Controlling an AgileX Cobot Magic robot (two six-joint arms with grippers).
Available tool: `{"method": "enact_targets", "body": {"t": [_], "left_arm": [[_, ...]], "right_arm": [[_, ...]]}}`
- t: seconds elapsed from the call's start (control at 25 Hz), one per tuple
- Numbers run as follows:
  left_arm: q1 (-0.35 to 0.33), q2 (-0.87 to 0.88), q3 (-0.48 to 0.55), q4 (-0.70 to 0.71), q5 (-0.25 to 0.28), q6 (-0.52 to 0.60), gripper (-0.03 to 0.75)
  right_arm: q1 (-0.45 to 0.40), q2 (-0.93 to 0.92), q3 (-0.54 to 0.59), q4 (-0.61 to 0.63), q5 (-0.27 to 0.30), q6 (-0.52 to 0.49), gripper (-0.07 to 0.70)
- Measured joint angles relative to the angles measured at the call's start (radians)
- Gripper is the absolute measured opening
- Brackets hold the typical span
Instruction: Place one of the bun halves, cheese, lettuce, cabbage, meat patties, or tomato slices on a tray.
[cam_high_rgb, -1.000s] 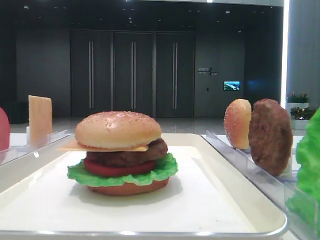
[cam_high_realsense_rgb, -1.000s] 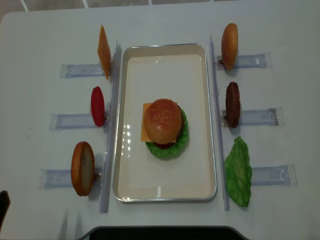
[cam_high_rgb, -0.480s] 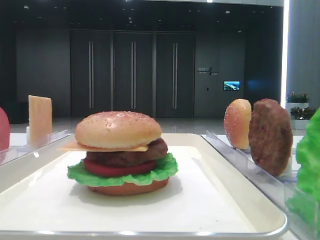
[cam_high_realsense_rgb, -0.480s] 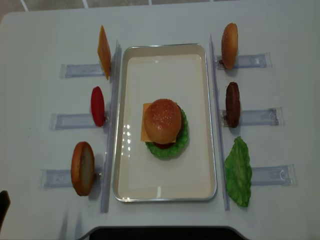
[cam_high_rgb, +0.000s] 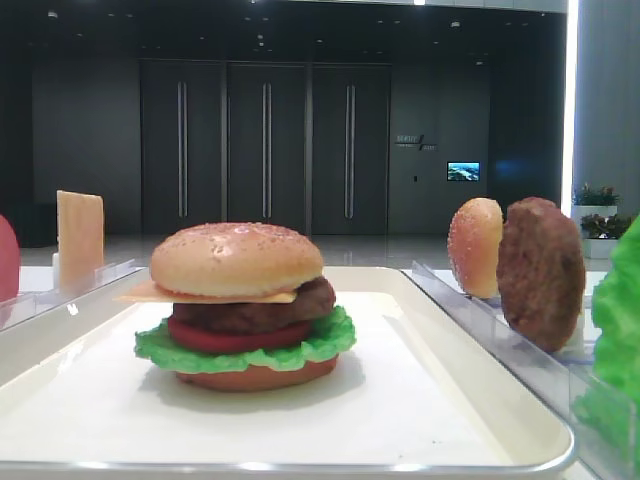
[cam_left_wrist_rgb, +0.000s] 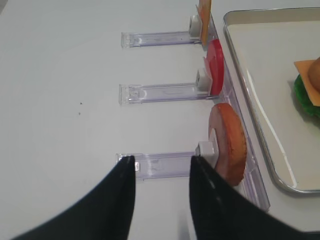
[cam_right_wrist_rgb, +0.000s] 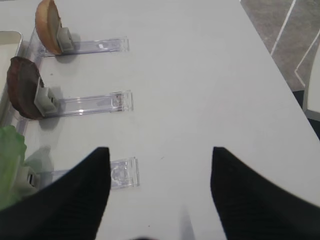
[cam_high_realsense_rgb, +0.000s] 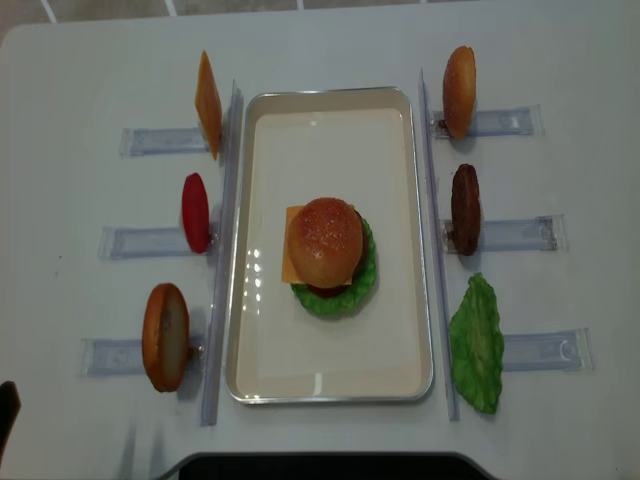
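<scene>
A full burger stands on the white tray: a sesame top bun over cheese, patty, tomato and lettuce. In the low view the same bun caps the stack. My left gripper hovers open over the clear rack beside a standing brown bun half, holding nothing. My right gripper is partly open above the bare table, right of the racks with a bun half, a meat patty and a lettuce leaf.
Clear racks flank the tray. On the left stand a cheese slice, a tomato slice and a bun half. On the right stand a bun half, a patty and lettuce.
</scene>
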Motion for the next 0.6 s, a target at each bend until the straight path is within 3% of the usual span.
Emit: {"method": "enact_targets", "body": {"t": [0.6], "left_arm": [[0.000,0.000,0.000,0.000,0.000,0.000,0.282]], "right_arm": [[0.010,0.000,0.000,0.000,0.000,0.000,0.419]]}}
